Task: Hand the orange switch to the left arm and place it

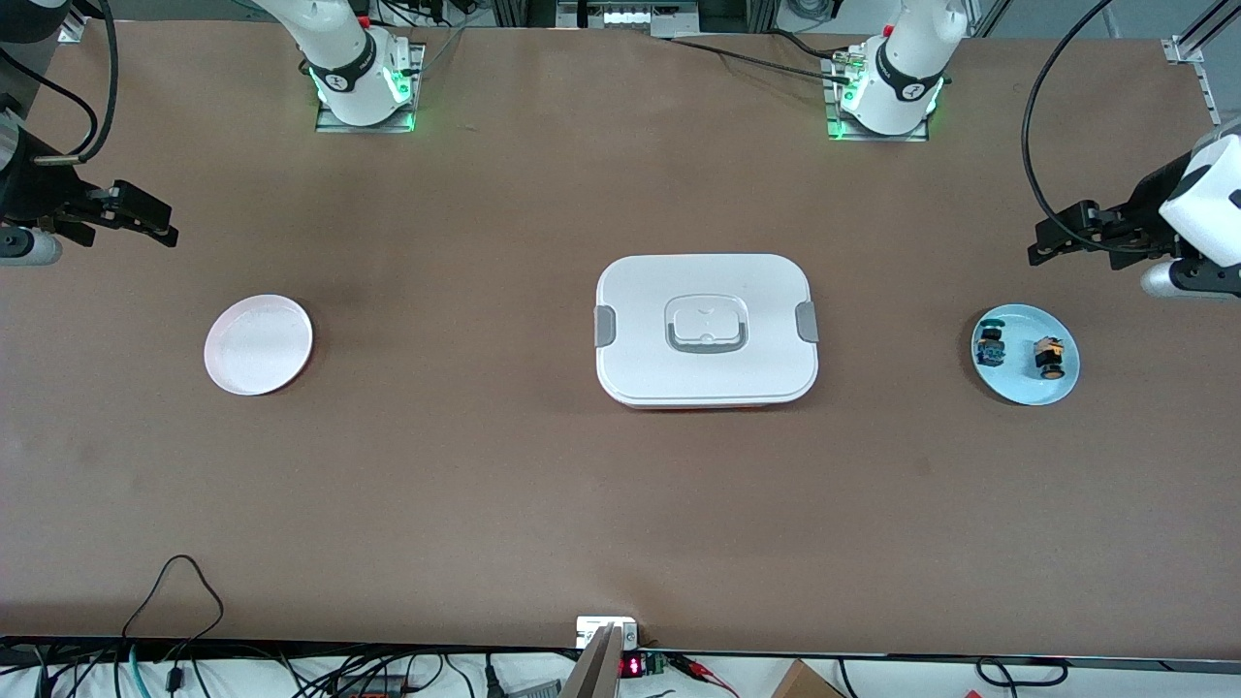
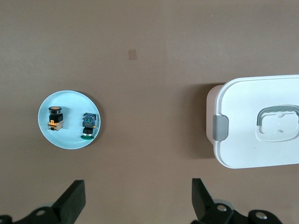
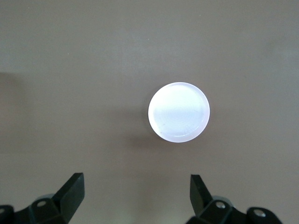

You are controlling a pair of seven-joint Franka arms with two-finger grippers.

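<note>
A: What sits mid-surface?
B: The white lidded box point(image 1: 706, 330), between a pink plate point(image 1: 258, 344) toward the right arm's end and a blue plate point(image 1: 1025, 354) toward the left arm's.
A: The orange switch point(image 1: 1047, 356)?
B: On the blue plate beside a blue-green switch point(image 1: 990, 346), lying on its side, its button end nearer the front camera.
A: Jaws?
B: Left gripper point(image 2: 135, 198) and right gripper point(image 3: 135, 196) hover with jaws wide, empty.

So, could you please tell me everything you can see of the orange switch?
The orange switch is a small push-button part with a black body, an orange piece on its side and a round dark cap ringed in metal. It lies tipped on its side on the light blue plate, toward the left arm's end of the table, beside the blue-green switch without touching it. Only the plate touches it; no gripper is on it.
</note>
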